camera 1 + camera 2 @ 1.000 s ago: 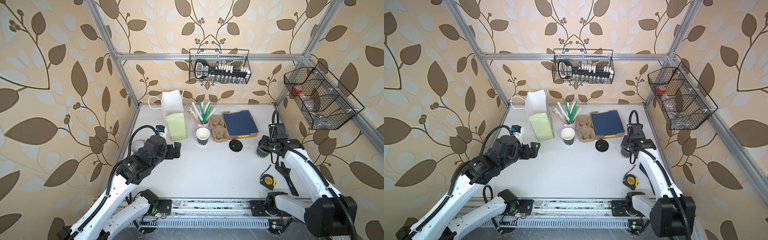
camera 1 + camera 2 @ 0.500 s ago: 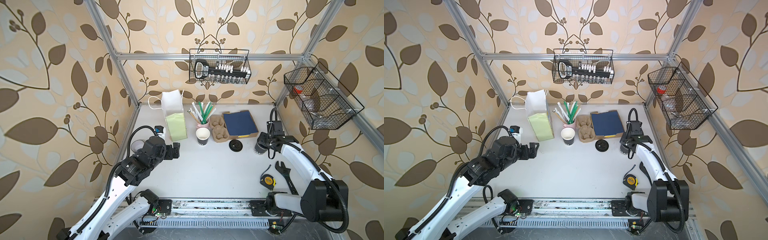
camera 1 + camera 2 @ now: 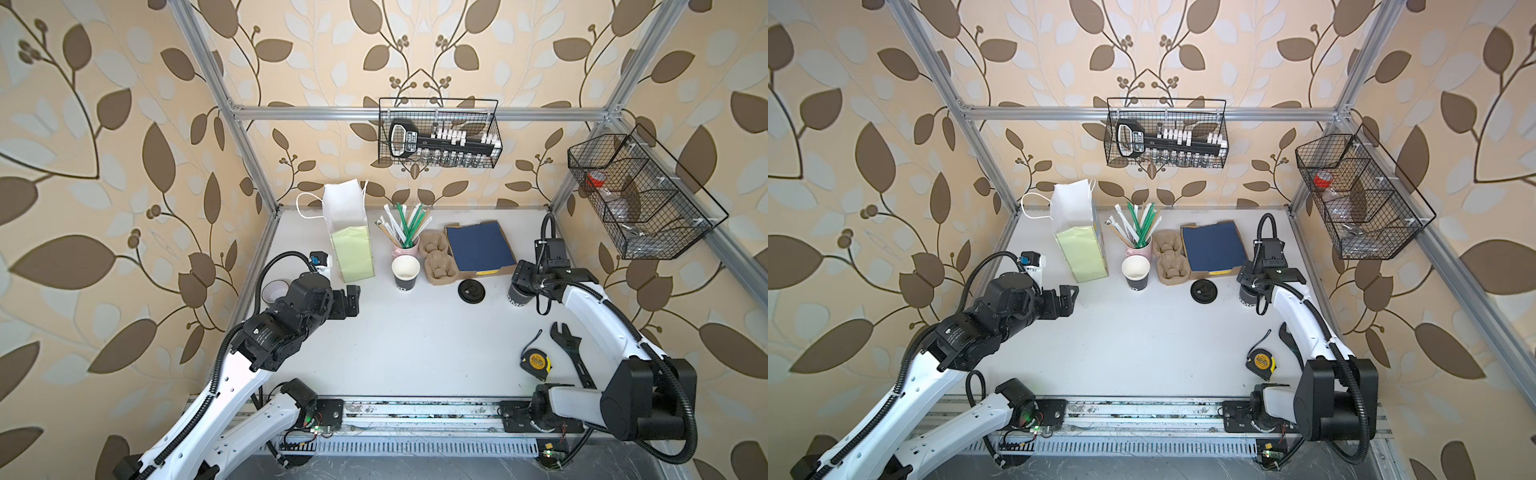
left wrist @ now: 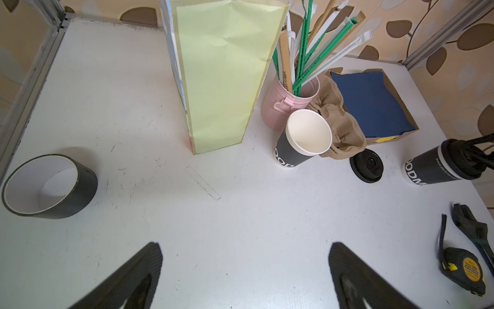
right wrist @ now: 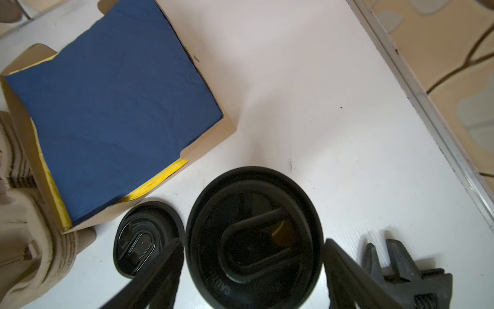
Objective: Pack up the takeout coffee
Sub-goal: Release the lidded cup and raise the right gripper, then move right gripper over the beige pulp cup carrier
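Two black takeout coffee cups with white lettering stand on the white table. One takeout coffee [image 3: 517, 296] [image 3: 1247, 297] [image 4: 427, 169] [image 5: 254, 240] at the right carries a black lid. My right gripper [image 3: 524, 283] [image 3: 1252, 283] [image 5: 252, 244] hangs over it, open, one finger on each side of the lid and a thin gap at both. The other cup [image 3: 405, 272] [image 3: 1136, 272] [image 4: 302, 139] stands lidless by the brown cup carrier [image 3: 436, 257]. A yellow-green paper bag [image 3: 351, 245] [image 4: 222, 75] stands upright behind. My left gripper [image 3: 353, 301] [image 3: 1069, 297] [image 4: 246, 248] hovers open at the left, empty.
A loose black lid [image 3: 471, 289] [image 5: 145, 240] lies between the cups. Behind are a pink cup of straws [image 3: 405, 245] and a box of blue napkins [image 3: 480, 249]. A tape roll [image 4: 50, 184] sits far left. A tape measure [image 3: 536, 363] and wrench [image 3: 571, 349] lie front right.
My right gripper's jaws have widened away from the lidded cup, which shifted slightly toward the back before that. The left arm has hardly moved.
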You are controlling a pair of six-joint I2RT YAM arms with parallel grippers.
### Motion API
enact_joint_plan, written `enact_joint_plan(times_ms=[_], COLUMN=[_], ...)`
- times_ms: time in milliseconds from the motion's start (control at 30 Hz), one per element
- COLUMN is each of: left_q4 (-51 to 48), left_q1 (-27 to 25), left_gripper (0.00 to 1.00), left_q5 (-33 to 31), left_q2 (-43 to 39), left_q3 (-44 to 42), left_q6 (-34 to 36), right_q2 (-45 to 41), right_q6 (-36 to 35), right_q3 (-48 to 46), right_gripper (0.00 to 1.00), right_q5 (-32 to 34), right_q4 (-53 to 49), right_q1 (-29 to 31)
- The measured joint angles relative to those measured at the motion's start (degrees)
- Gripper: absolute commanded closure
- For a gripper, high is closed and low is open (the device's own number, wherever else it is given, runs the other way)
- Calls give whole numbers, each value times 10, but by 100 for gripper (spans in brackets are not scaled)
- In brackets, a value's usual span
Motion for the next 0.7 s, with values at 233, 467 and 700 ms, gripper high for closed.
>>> enact_joint_plan(times_ms=[233,467,700], left_q4=[0,0,1], left_q1=[0,0,0], left_gripper=[1,1,1], left_q5=[0,0,0], left_q2=[1,-3,-9], left_q3=[0,0,-1], left_q6=[0,0,0], right_q2=[-35,-40,50], right_q6=[6,11,7], right_q3=[10,85,152], right_gripper=[18,26,39], right_q5=[3,27,31], right_q4=[-8,-29,-29], right_q1=[9,174,289])
